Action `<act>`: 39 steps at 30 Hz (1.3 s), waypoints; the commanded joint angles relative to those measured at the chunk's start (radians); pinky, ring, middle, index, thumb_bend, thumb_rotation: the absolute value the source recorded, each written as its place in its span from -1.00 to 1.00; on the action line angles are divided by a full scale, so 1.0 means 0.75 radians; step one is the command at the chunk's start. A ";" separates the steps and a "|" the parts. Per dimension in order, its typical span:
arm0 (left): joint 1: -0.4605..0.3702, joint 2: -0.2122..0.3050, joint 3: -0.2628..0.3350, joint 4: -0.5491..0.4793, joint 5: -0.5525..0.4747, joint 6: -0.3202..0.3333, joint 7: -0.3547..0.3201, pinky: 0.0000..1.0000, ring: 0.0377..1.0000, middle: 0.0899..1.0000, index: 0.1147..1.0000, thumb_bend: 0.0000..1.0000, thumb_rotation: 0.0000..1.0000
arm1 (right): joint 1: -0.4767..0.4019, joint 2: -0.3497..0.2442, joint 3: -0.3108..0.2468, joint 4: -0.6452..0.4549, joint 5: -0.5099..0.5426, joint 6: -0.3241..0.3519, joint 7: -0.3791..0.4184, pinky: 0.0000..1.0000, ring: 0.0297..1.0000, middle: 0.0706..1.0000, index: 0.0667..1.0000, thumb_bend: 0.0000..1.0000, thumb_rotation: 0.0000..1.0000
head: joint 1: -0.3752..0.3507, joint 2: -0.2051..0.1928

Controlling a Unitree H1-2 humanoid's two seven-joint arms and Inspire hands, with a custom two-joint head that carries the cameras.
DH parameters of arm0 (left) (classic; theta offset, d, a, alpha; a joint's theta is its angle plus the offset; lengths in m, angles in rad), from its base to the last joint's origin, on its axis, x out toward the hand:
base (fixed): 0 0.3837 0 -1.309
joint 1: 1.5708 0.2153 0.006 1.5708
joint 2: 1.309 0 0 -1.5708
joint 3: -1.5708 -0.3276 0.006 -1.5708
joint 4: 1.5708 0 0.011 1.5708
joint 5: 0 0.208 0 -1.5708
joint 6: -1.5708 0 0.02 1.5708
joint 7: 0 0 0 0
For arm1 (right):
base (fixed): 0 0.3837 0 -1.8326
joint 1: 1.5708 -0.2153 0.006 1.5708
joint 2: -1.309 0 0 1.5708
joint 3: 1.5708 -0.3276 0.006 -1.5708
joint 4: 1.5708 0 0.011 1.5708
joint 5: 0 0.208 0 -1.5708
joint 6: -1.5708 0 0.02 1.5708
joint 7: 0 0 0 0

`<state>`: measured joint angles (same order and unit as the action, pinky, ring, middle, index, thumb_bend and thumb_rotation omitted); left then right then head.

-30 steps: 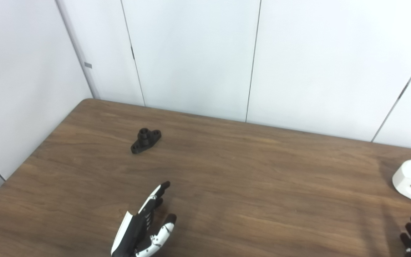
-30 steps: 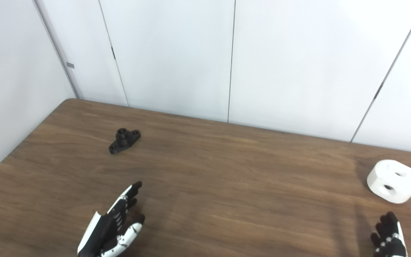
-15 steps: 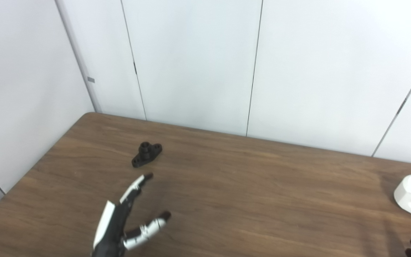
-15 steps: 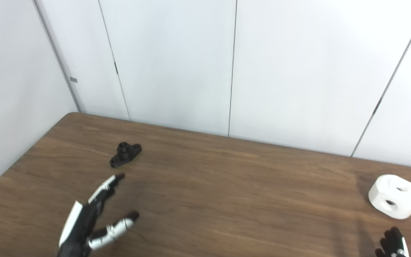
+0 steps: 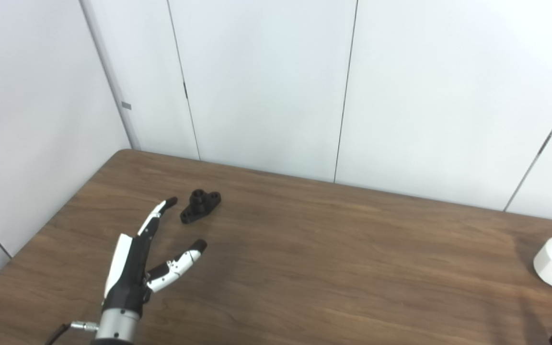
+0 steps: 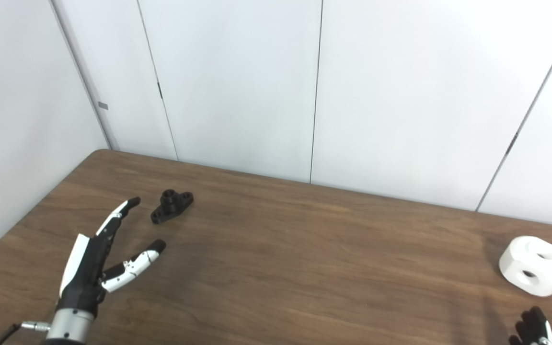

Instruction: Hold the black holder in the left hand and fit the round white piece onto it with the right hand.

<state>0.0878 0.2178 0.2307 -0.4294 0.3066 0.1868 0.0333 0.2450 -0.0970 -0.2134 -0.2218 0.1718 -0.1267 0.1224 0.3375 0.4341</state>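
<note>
over on the far left of the counter (image 5: pixel 304 249) sits the holder (image 5: pixel 201 206), lying flat with its little round boss pointing up, so the stub the white piece has to go over is already facing the right way. our left hand (image 5: pixel 137 258) is just short of it, not touching. the fingers (image 5: pixel 158 213) are stretched out long toward the holder's left side and the thumb (image 5: pixel 182 261) is splayed off below it, so we've got a wide open spread holding nothing. that shape makes sense to us: the gap between thumb and fingers lines up roughly with the holder, like we're set to scoop in around the base and pinch it by the flat flange rather than the boss, which has to stay clear.

the white piece (image 6: pixel 535 264) is way off at the right end of the counter, well apart from the holder, resting with its two holes showing on the upper face. our right hand (image 6: pixel 534 328) is parked just below it at the bottom edge, only dark fingertips in view, so we can't tell if it's open or closed. looks like it's waiting its turn near its own part.

so we'd say neither part is picked up yet and the reach for the holder is the step in hand.
</note>
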 commanded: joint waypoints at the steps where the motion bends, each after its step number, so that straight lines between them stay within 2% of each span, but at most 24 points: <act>1: -0.083 0.068 0.027 -0.008 0.057 0.013 0.029 0.85 0.86 0.86 0.81 0.45 -0.29 | 0.238 0.023 0.016 0.044 0.017 -0.058 0.020 1.00 1.00 1.00 1.00 -0.27 1.00 | 0.001 0.000; 6: -0.148 0.115 0.038 0.061 0.083 0.042 0.033 0.92 0.95 0.92 0.80 0.45 -0.31 | 0.236 0.022 0.017 0.050 0.022 -0.063 0.023 1.00 1.00 1.00 1.00 -0.28 1.00 | 0.001 0.000; 10: -0.198 0.176 0.022 0.138 0.083 0.052 -0.002 0.99 0.99 0.91 0.77 0.48 -0.29 | 0.237 0.017 0.022 0.046 0.018 -0.059 0.028 1.00 1.00 1.00 1.00 -0.28 1.00 | 0.001 0.003; 14: -0.250 0.215 -0.006 0.224 0.107 0.068 -0.004 0.99 1.00 0.92 0.76 0.50 -0.30 | 0.237 0.019 0.024 0.043 0.010 -0.050 0.024 1.00 1.00 1.00 1.00 -0.26 1.00 | -0.002 0.007; 17: -0.284 0.238 -0.031 0.298 0.144 0.072 0.012 0.96 1.00 0.91 0.76 0.55 -0.21 | 0.238 0.020 0.024 0.045 0.006 -0.050 0.022 1.00 1.00 0.98 1.00 -0.25 1.00 | -0.009 0.009; 23: -0.344 0.258 -0.054 0.421 0.185 0.076 0.037 1.00 1.00 0.90 0.75 0.64 -0.16 | 0.243 0.021 0.024 0.045 0.001 -0.052 0.020 1.00 1.00 0.95 1.00 -0.23 1.00 | -0.010 0.015; 28: -0.414 0.293 -0.104 0.540 0.252 0.078 0.045 1.00 1.00 0.90 0.72 0.71 -0.15 | 0.245 0.020 0.027 0.042 0.010 -0.063 0.029 1.00 0.99 0.91 0.99 -0.28 1.00 | -0.014 0.018; 32: -0.463 0.295 -0.129 0.610 0.287 0.095 0.063 1.00 1.00 0.90 0.69 0.79 -0.16 | 0.248 0.019 0.029 0.033 0.010 -0.052 0.028 1.00 0.95 0.89 0.94 -0.29 1.00 | -0.014 0.022; 39: -0.536 0.285 -0.157 0.732 0.310 0.114 0.081 1.00 0.99 0.88 0.65 0.81 -0.18 | 0.257 0.019 0.031 0.013 0.007 -0.032 0.027 1.00 0.90 0.81 0.89 -0.27 1.00 | -0.016 0.027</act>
<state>-0.2413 0.3970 0.1107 0.1221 0.5105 0.2704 0.0437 0.2452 -0.0975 -0.2119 -0.2226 0.1703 -0.1274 0.1235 0.3252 0.4540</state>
